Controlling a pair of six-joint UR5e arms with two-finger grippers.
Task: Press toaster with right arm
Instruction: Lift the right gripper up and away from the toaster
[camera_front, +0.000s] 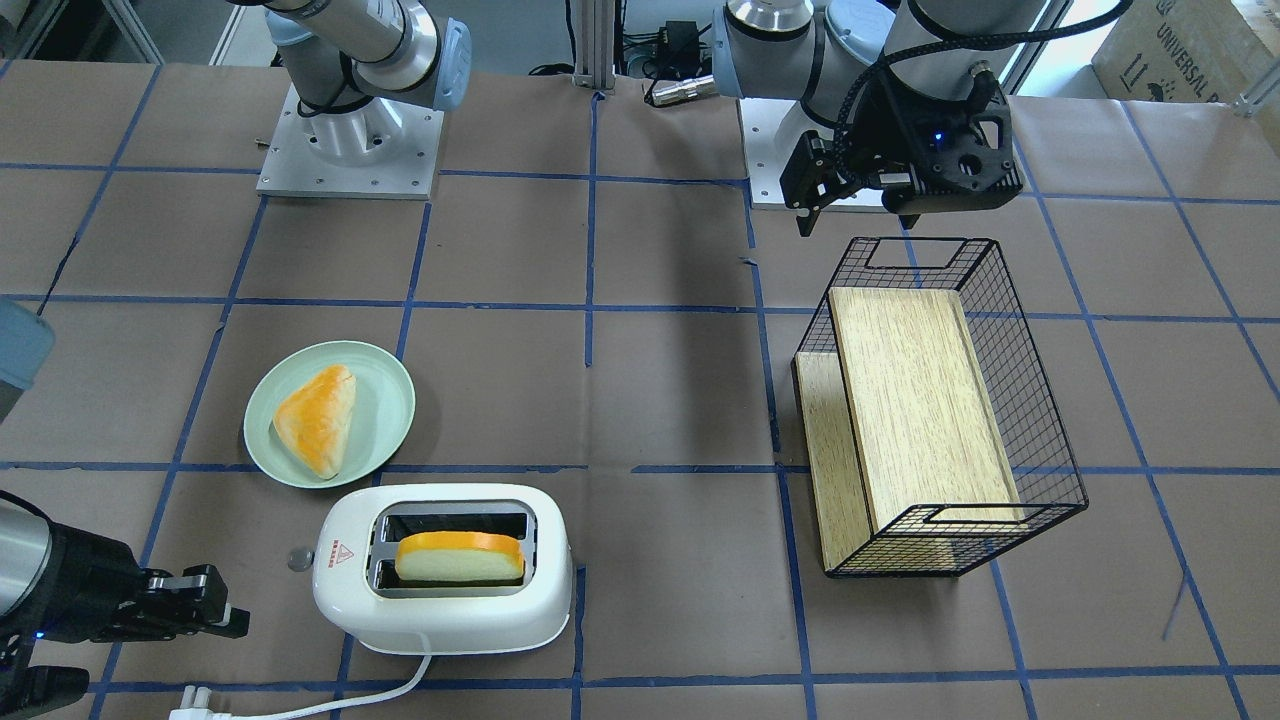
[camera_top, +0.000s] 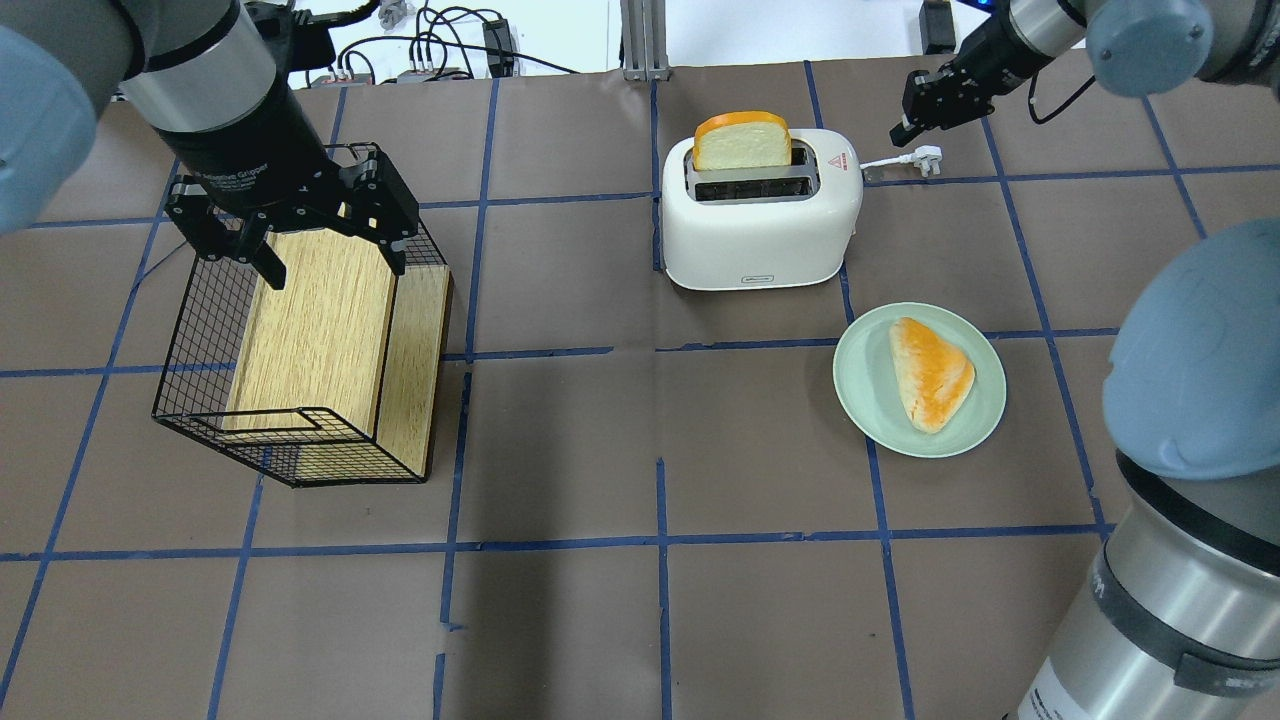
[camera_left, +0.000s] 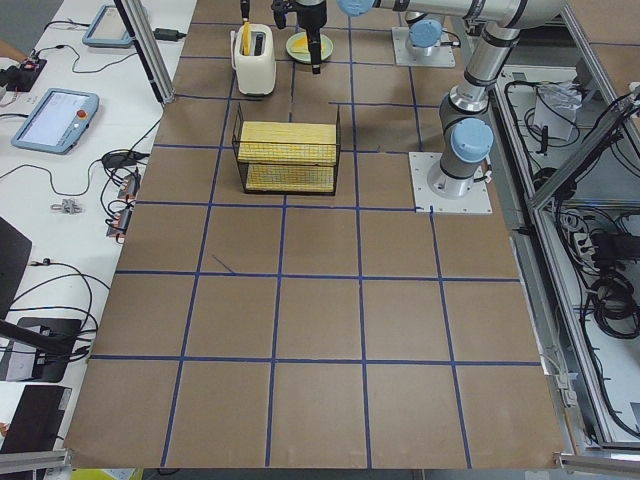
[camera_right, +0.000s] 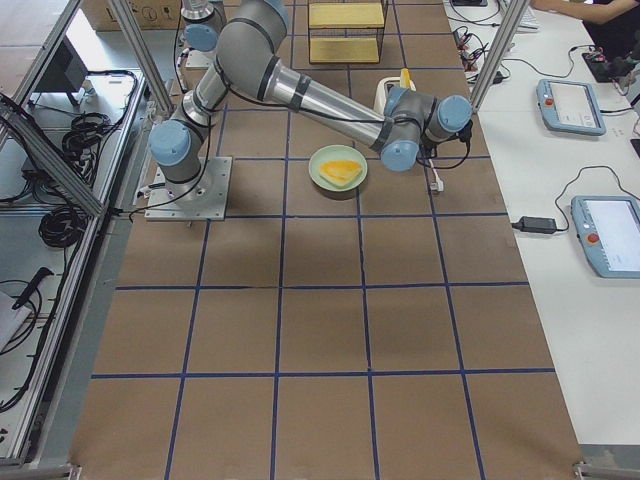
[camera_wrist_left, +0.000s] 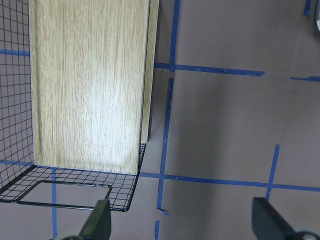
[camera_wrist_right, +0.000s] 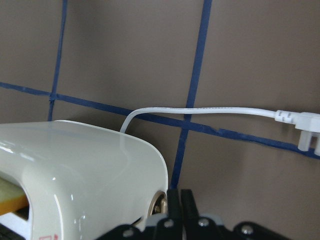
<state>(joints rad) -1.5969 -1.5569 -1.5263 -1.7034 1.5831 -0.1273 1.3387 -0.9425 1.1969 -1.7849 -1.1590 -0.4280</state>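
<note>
Toaster: The white toaster (camera_front: 445, 570) sits on the table (camera_front: 660, 400), low in the middle of the front view.
Bread: One slice (camera_front: 460, 555) stands in the slot nearer the bottom of that view and sticks up out of the top.
Knob: A small round knob (camera_front: 299, 558) sits at the toaster's left end in the front view.
Right arm: It stretches far across the table and comes in low at the lower left of the front view.
Right gripper: The right gripper (camera_front: 235, 622) has its fingers (camera_wrist_right: 177, 200) pressed tight together and holds nothing. It points at the knob end, close by, with a small gap.
Cord: The white cord runs to a plug (camera_wrist_right: 307, 132) lying on the table.
Plate: A green plate (camera_front: 395, 425) with a golden bun (camera_front: 318, 418) sits just above the toaster in the front view.
Left gripper: The left gripper (camera_top: 335, 262) hangs with fingers spread wide over a wire basket (camera_front: 1040, 420), at the left of the overhead view.
Hard to see: The frame edge cuts off most of the right arm in the front view. In the right wrist view the fingers hide part of the knob, so I cannot tell if they touch it.
</note>
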